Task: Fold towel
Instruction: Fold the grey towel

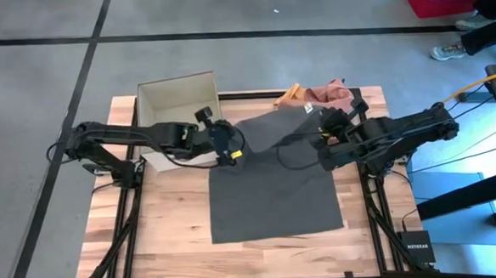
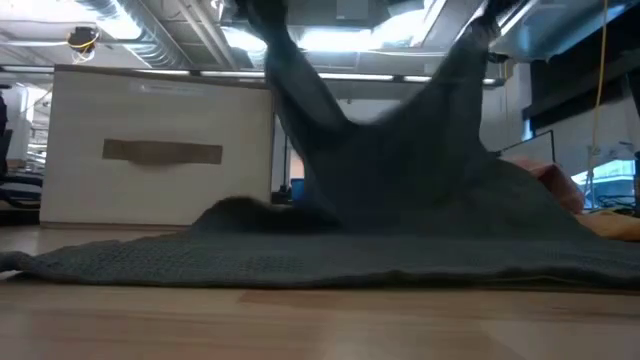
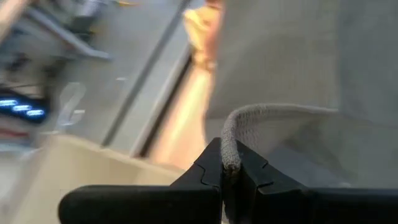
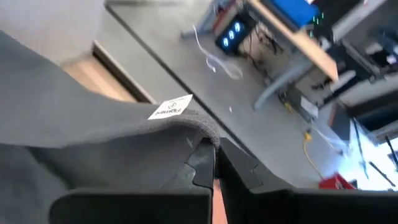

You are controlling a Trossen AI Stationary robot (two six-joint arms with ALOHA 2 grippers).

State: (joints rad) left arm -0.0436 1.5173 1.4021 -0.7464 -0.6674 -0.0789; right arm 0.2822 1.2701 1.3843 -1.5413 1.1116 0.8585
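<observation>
I am holding the dark grey towel (image 1: 272,184) up by 2 of its far corners, 1 in each gripper. My left gripper (image 1: 229,154) is pinching a rolled, knitted edge of the cloth tight between its fingers (image 3: 205,171), just beside the open cardboard box (image 1: 178,98) at the table's (image 1: 171,220) far left. My right gripper (image 1: 325,141) is clamping the other corner, the one carrying a small white label (image 4: 171,107), with the fabric draping away over its fingers (image 4: 202,158). Between my 2 grippers the far edge of the towel is hanging in a sagging curve, while the near half is lying flat on the wooden table, reaching almost to its front edge. From table height the cloth is rising in 2 peaks (image 2: 400,150) above the flat part. A crumpled reddish-brown cloth (image 1: 322,93) is lying at the far edge of the table, behind my right gripper and apart from the towel.
</observation>
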